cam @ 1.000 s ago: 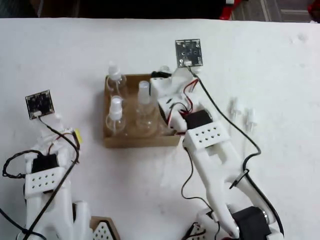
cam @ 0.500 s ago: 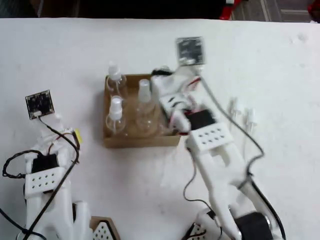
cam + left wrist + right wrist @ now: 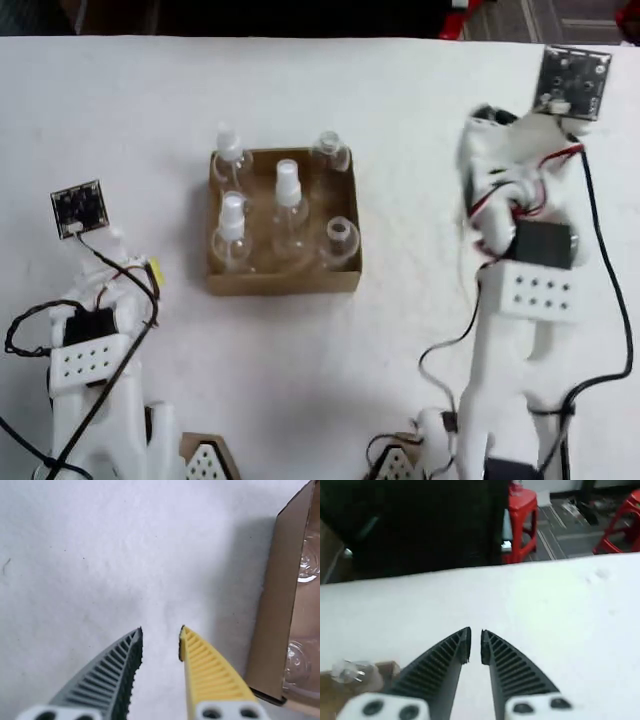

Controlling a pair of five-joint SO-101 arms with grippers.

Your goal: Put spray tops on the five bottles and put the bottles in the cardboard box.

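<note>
**At the table: both grippers empty, bottles boxed**

Far left, your left arm [image 3: 90, 350] sits low on the white table [image 3: 150, 100]. Your left gripper [image 3: 161, 630] is parted over bare cloth, gripping nothing, and the cardboard box [image 3: 283, 281] wall stands near its yellow finger [image 3: 210, 675].

Inside the box, the back-left bottle [image 3: 232, 152], front-left bottle [image 3: 232, 228] and middle bottle [image 3: 289, 205] carry spray tops. The back-right bottle [image 3: 330, 152] and front-right bottle [image 3: 342, 236] are open-necked.

Well right of the box, your right arm [image 3: 525, 290] lies across the table. Your right gripper [image 3: 475, 639] is pinched almost closed on nothing and points toward the far table edge. A red stool [image 3: 522, 510] stands beyond it.
</note>
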